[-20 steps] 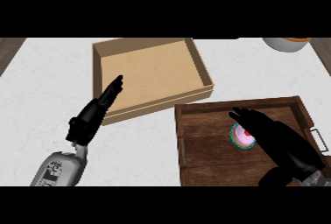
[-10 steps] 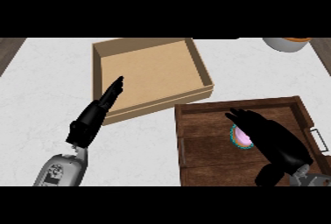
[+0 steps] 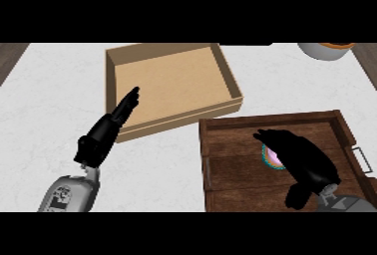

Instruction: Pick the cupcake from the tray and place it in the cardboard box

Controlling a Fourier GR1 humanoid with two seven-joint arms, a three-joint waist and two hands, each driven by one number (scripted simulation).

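Head view: the cupcake (image 3: 271,157) is seen in the dark wooden tray (image 3: 228,184), toward the tray's right half, and it is largely covered by the right hand (image 3: 302,157). Only a sliver is exposed at the hand's left edge — pink topping ringed by a teal rim. Too little is shown for its long axis or facing to be judged. Nothing else is seen inside the tray, and a metal handle (image 3: 364,159) is fitted on its right side.

The right hand is laid over the cupcake with the fingers arched down around it, the thumb trailing low near the tray's front; whether the cupcake is actually pinched cannot be told.

The cardboard box (image 3: 232,74) is set on the white counter (image 3: 44,99) up and left of the tray, slightly rotated, its near right corner just beside the tray's far left corner. Its bare floor is all that is seen inside.

The left hand (image 3: 110,127) is held flat with straight fingers — fingertips over the box's floor near its left wall, nothing gripped.

A white bowl (image 3: 324,50) with something orange inside is cut off at the top right.
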